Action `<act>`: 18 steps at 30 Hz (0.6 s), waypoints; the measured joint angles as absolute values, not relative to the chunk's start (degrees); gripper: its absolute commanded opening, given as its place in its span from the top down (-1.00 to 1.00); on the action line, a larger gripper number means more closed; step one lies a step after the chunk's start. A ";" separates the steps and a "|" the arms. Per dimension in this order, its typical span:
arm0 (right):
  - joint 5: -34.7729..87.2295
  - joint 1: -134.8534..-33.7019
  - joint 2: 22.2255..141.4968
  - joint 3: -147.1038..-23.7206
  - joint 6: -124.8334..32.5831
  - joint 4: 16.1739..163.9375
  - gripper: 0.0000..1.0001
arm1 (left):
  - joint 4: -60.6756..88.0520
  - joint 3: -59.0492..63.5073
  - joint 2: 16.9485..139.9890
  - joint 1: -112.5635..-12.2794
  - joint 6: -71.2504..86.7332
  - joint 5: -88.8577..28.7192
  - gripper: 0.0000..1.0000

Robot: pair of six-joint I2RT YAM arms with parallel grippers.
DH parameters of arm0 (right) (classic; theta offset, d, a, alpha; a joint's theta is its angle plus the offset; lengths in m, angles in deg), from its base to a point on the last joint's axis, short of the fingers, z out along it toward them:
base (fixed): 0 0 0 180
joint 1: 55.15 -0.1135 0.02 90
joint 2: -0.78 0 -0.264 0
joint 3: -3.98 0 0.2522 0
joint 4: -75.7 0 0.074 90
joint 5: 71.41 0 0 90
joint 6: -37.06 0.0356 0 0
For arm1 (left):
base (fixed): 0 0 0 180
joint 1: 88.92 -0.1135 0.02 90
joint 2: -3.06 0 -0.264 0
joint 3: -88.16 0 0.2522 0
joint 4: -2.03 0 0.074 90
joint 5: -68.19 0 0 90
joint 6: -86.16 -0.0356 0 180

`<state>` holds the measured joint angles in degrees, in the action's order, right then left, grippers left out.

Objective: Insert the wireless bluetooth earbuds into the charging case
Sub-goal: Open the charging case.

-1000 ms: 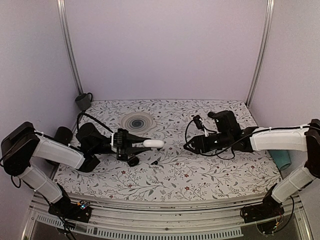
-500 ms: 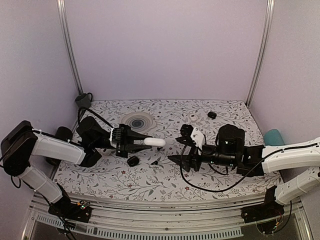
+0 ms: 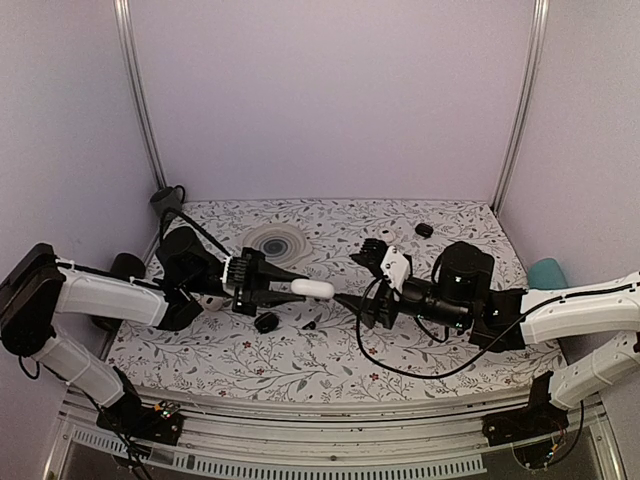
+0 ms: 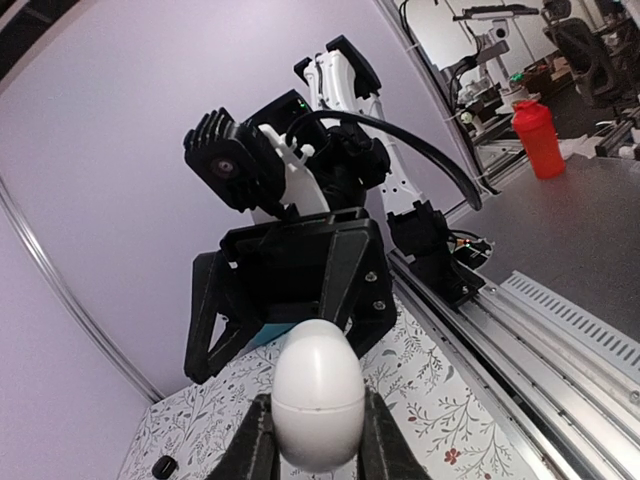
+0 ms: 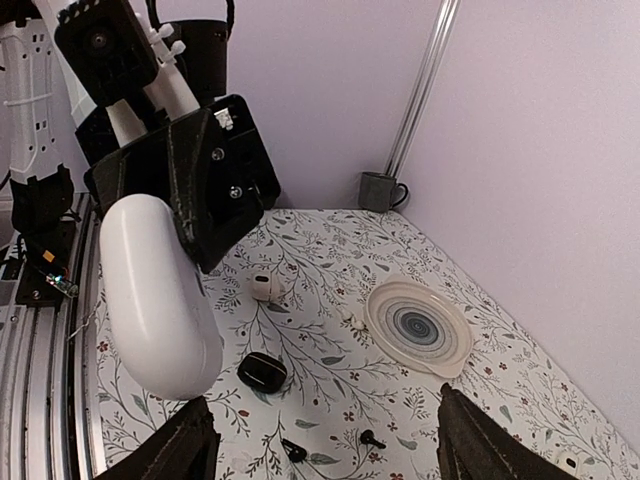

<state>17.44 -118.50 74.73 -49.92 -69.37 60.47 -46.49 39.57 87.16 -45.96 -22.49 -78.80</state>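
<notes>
Left wrist: case [image 4: 318, 392], seemingly closed, between jaws.

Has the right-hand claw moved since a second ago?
Yes. The right gripper has shifted left, nearer the round plate, toward the charging case.

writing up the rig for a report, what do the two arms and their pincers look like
The left arm and right arm have white tubular links and black joints. The left pincer and right pincer are black and angular, white-trimmed at the base. A loose black cable loops from the right wrist.
</notes>
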 measured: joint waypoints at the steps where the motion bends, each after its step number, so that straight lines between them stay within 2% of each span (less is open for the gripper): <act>1: 17.53 -118.61 74.78 -49.92 -69.56 60.47 -0.53 | -46.16 39.53 87.05 -45.90 -22.67 -78.80 1.00; 18: 17.68 -120.78 75.10 -51.62 -71.86 59.81 -0.53 | -42.40 39.39 86.92 -45.52 -24.64 -77.79 1.00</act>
<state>17.68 -120.78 75.10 -51.62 -71.86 59.81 -42.40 39.39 86.92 -45.52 -24.64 -77.79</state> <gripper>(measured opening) 0.766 0.218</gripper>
